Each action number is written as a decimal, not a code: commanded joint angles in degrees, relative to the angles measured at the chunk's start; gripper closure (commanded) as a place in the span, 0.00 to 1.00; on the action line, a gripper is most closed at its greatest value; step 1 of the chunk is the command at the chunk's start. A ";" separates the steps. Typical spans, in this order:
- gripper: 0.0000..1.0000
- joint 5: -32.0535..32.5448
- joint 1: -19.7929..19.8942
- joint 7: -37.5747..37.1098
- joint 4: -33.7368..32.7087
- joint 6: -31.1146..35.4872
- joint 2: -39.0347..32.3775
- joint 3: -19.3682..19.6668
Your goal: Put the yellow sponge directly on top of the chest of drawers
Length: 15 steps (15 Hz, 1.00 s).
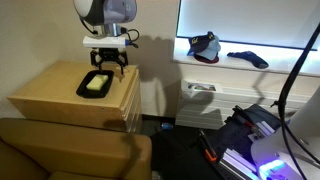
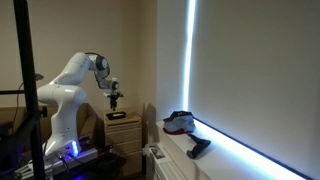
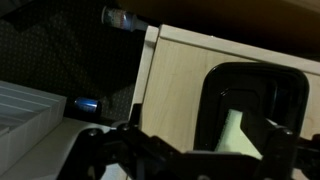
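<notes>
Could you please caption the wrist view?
Gripper hovering over the yellow sponge in a black tray on the chest of drawers.

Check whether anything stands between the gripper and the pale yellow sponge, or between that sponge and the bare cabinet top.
Nothing visible separates the gripper from the pale yellow sponge. The sponge lies in a flat black tray on the light tan wooden chest of drawers; the tray's rim stands between it and the bare top.
</notes>
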<state>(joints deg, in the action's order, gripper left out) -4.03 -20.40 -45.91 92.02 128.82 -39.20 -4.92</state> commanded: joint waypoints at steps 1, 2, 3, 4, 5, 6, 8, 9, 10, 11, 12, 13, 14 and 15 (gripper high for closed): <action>0.00 -3.22 -1.31 -8.66 -5.81 5.43 -6.99 0.84; 0.00 -3.41 -1.76 -11.05 -6.86 8.18 -8.42 1.13; 0.00 -3.48 -2.13 -13.49 -8.20 10.66 -9.88 1.43; 0.00 -3.56 -2.47 -15.98 -9.75 12.72 -11.31 1.74; 0.00 -2.83 -3.33 -18.59 -11.26 15.47 -12.67 2.57; 0.00 -1.54 -4.55 -21.20 -12.85 18.21 -14.04 4.06; 0.00 0.25 -6.59 -25.44 -15.90 20.09 -16.15 6.82; 0.00 -0.66 -4.59 -22.24 -11.94 18.92 -13.56 4.30; 0.00 -0.17 -5.37 -23.76 -13.32 19.40 -14.51 5.24; 0.00 0.00 -5.81 -24.40 -14.17 19.52 -15.04 5.66; 0.00 0.06 -6.02 -24.69 -14.80 19.51 -15.43 5.80; 0.00 0.33 -6.16 -24.74 -15.35 19.43 -16.55 6.08; 0.00 -0.43 -5.60 -24.90 -16.39 19.24 -17.84 5.50; 0.00 -0.65 -5.69 -25.47 -17.00 19.84 -18.84 5.59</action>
<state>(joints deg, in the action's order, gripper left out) -4.50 -26.65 -70.30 77.41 148.32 -54.92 1.19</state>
